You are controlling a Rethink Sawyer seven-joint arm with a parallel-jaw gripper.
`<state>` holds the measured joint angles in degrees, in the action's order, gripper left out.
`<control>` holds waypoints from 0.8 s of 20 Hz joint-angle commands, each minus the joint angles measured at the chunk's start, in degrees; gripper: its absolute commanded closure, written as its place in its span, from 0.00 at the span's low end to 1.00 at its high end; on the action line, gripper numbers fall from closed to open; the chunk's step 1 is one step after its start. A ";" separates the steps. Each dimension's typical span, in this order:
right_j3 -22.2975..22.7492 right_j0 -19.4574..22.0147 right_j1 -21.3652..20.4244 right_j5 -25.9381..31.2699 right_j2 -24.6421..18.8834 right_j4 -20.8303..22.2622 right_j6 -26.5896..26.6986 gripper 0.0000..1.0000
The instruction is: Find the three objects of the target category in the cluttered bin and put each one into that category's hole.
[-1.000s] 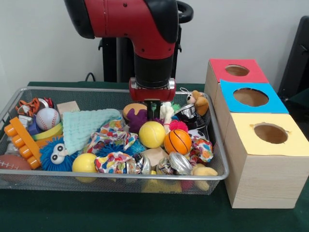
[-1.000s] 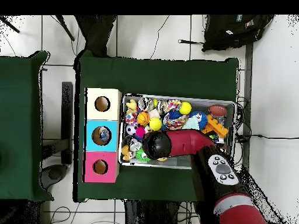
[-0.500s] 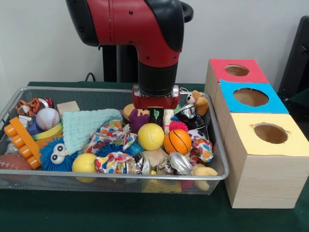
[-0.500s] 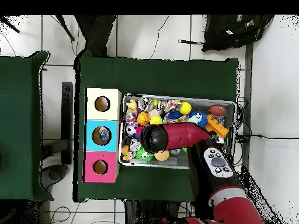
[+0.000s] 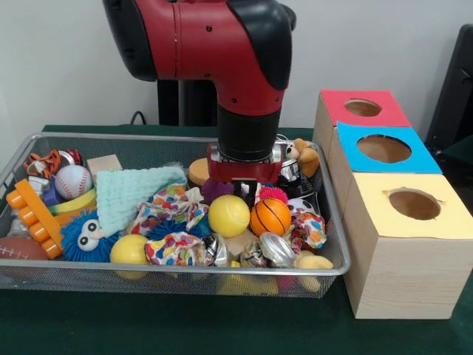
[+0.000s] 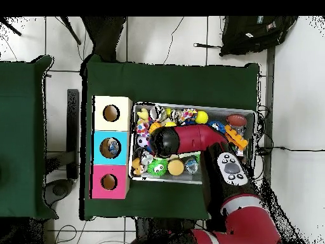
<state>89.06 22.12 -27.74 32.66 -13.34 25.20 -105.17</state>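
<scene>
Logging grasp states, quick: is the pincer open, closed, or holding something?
Pincer: cannot be told; it sits low among the toys, behind the yellow ball.

The arm (image 5: 222, 52) is moving toward the front of the bin and shifting toward 3 o'clock in the front view. Its pincer (image 5: 247, 188) is now among the toys, behind the yellow ball (image 5: 228, 215) and basketball (image 5: 271, 217), covering the purple toy.
</scene>
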 commanded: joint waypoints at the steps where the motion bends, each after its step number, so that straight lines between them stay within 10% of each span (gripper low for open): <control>1: -10.31 -1.63 4.75 1.98 -3.67 -1.05 -0.12 1.00; 16: -14.16 0.23 8.01 1.82 -6.23 0.25 4.70 1.00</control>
<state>81.45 20.44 -24.66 35.37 -14.75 24.97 -105.17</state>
